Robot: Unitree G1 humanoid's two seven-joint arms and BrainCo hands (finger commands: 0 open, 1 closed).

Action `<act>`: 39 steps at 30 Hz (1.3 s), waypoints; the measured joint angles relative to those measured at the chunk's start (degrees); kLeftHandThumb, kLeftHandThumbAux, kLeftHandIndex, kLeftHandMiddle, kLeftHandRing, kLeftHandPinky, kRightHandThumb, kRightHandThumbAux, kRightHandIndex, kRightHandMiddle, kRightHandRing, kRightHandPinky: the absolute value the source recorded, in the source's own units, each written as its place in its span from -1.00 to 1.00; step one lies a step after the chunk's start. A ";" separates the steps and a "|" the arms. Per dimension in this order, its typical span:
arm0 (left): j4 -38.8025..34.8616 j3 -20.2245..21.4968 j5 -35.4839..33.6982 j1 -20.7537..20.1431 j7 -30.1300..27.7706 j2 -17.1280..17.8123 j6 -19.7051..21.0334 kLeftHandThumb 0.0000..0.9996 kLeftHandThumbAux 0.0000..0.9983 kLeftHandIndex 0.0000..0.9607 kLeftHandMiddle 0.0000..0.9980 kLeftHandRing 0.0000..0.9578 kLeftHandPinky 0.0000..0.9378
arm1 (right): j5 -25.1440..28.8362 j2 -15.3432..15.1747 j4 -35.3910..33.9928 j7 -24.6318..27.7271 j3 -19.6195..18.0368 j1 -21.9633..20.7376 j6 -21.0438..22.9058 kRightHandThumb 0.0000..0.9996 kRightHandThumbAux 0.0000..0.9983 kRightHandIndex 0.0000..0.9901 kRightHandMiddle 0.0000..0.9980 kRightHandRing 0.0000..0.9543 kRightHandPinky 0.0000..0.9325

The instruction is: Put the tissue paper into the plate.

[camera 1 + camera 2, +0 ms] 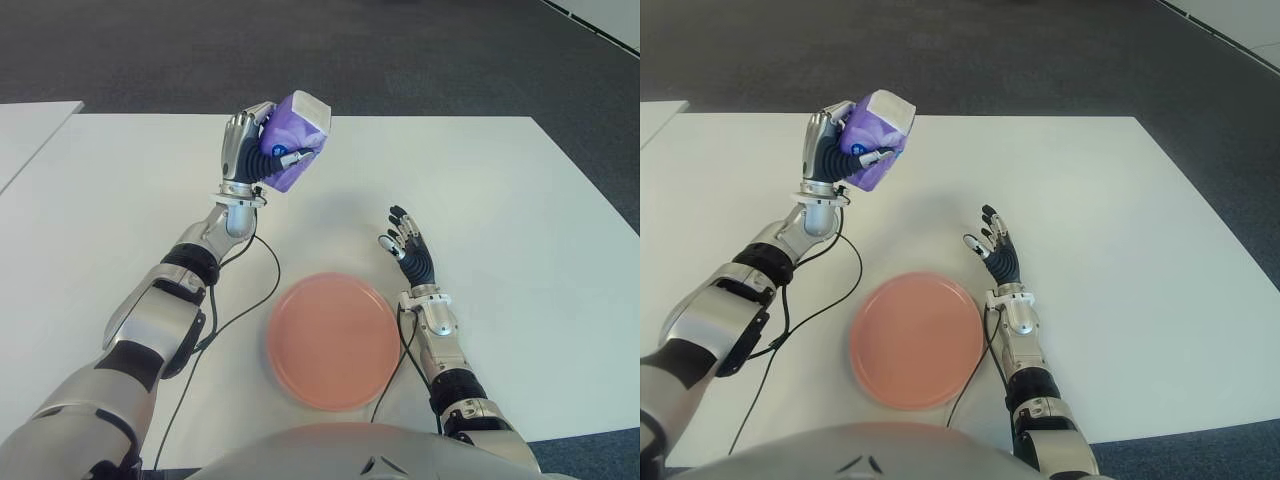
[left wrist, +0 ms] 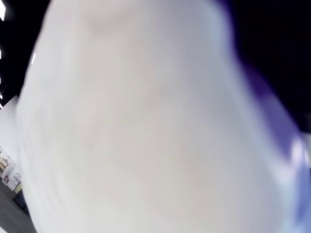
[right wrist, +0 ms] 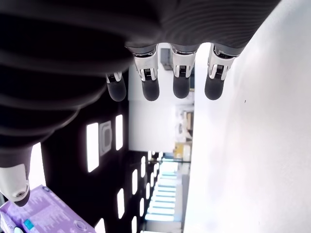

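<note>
A purple and white tissue pack [image 1: 297, 135] is held up above the white table [image 1: 480, 180], a little left of its middle, with my left hand [image 1: 255, 148] shut on it. The pack [image 2: 146, 126] fills the left wrist view from close up. A pink plate [image 1: 333, 340] lies flat near the table's front edge, in front of and to the right of the raised pack. My right hand [image 1: 404, 237] shows just right of the plate with its fingers [image 3: 181, 77] spread and nothing in them; the pack [image 3: 43, 218] shows in the lower left corner of that wrist view.
Black cables [image 1: 262, 290] run from my left arm across the table beside the plate's left rim. A second white table [image 1: 30, 130] stands at the far left. Dark carpet [image 1: 400, 50] lies beyond the table's far edge.
</note>
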 measured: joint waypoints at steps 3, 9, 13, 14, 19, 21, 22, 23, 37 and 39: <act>-0.85 0.81 0.01 0.00 -1.01 0.11 -0.21 0.71 0.33 -0.16 0.09 0.83 0.86 | -0.02 0.01 0.02 -0.08 0.05 -0.02 0.00 -1.00 0.01 -1.00 -1.00 -1.00 -1.00; -2.77 1.74 0.17 0.13 -2.69 0.66 -1.03 0.71 0.33 -0.16 0.08 0.83 0.84 | -0.02 0.01 0.00 -0.17 0.11 -0.01 0.00 -1.00 0.02 -1.00 -1.00 -1.00 -1.00; -4.46 1.72 0.91 0.29 -3.34 1.32 -1.28 0.70 0.33 -0.16 0.07 0.83 0.83 | 0.00 0.01 -0.03 -0.16 0.10 0.01 0.01 -1.00 0.02 -1.00 -1.00 -1.00 -1.00; -5.02 1.68 1.22 0.37 -3.58 1.50 -1.45 0.70 0.33 -0.16 0.07 0.82 0.82 | 0.00 0.01 -0.03 -0.16 0.10 0.02 0.01 -1.00 0.02 -1.00 -1.00 -1.00 -1.00; -9.06 0.98 3.23 1.09 -5.38 2.83 -3.40 0.70 0.33 -0.16 0.07 0.82 0.81 | 0.02 0.01 -0.11 -0.11 0.11 0.07 0.02 -1.00 0.02 -1.00 -1.00 -1.00 -1.00; -11.27 0.43 4.50 1.62 -6.23 3.52 -4.58 0.70 0.33 -0.15 0.07 0.82 0.81 | 0.02 0.01 -0.13 -0.10 0.12 0.08 0.03 -1.00 0.02 -1.00 -1.00 -1.00 -1.00; -12.67 0.02 5.32 1.97 -6.68 3.90 -5.05 0.71 0.33 -0.15 0.07 0.83 0.83 | 0.01 0.01 -0.14 -0.10 0.12 0.08 0.03 -1.00 0.02 -1.00 -1.00 -1.00 -1.00; -14.70 -0.47 6.41 2.63 -7.10 4.43 -5.33 0.71 0.33 -0.15 0.07 0.83 0.84 | 0.01 0.01 -0.17 -0.10 0.14 0.09 0.04 -1.00 0.03 -1.00 -1.00 -1.00 -1.00; -32.82 -4.96 5.14 12.93 -26.11 10.36 -12.83 0.71 0.33 -0.15 0.08 0.76 0.77 | -0.33 -0.05 -0.23 -0.20 0.31 0.16 0.14 -1.00 0.02 -1.00 -1.00 -1.00 -1.00; -33.14 -5.37 5.06 13.80 -29.19 10.90 -13.94 0.71 0.33 -0.16 0.08 0.75 0.75 | -0.43 -0.06 -0.19 -0.21 0.31 0.16 0.15 -1.00 0.02 -1.00 -1.00 -1.00 -1.00</act>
